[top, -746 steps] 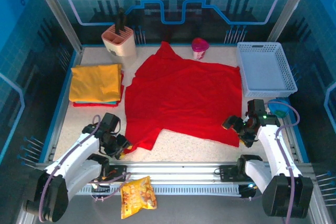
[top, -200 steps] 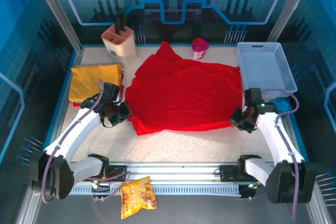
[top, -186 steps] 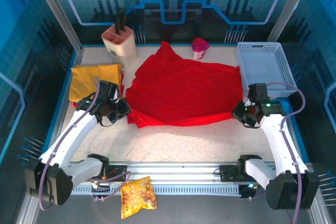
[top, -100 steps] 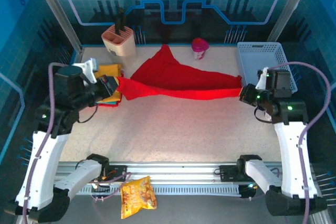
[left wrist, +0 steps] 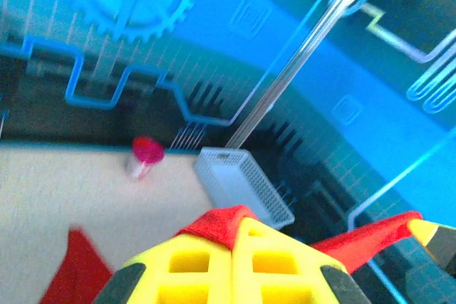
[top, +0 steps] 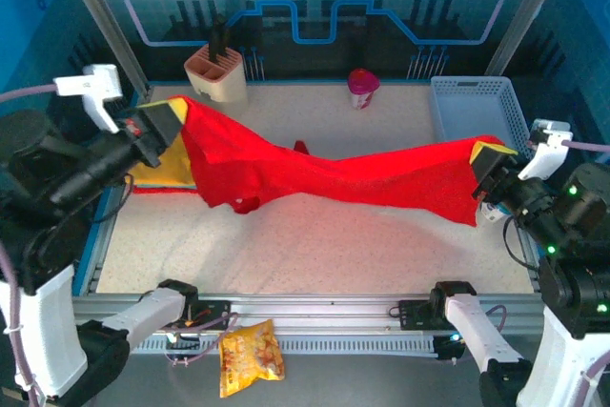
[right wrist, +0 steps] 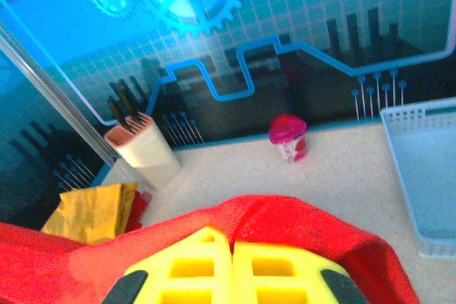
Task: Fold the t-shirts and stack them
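While the snack bag [top: 251, 357] lies on the front rail, nearest of all and outside the work, both arms are raised above the desk [top: 315, 254] with the red shirt [top: 334, 178] strung between them. The left jaws are pinched shut on its left end, and the right jaws are pinched shut on its right end. In each wrist view, red cloth is caught at the meeting of the tips. The shirt hangs as a long band that sags in the middle. Its left part droops lowest in a bunched fold, and I cannot tell whether that fold touches the desk.

Just behind the left end, the yellow shirt [top: 152, 173] lies folded at the desk's left edge, partly covered by the arm and the hanging cloth. Farther back stand the basket [top: 472, 111] on the right, a pink cup [top: 361, 86] at the middle and a utensil holder [top: 216, 73] on the left.

The step in hand looks like the spreading of the red shirt, with the stacking not yet done. The next move calls for both arms to travel together and lower the held ends evenly, keeping the cloth taut so it settles flat. The left end should stay clear of the yellow shirt so it is not dragged.
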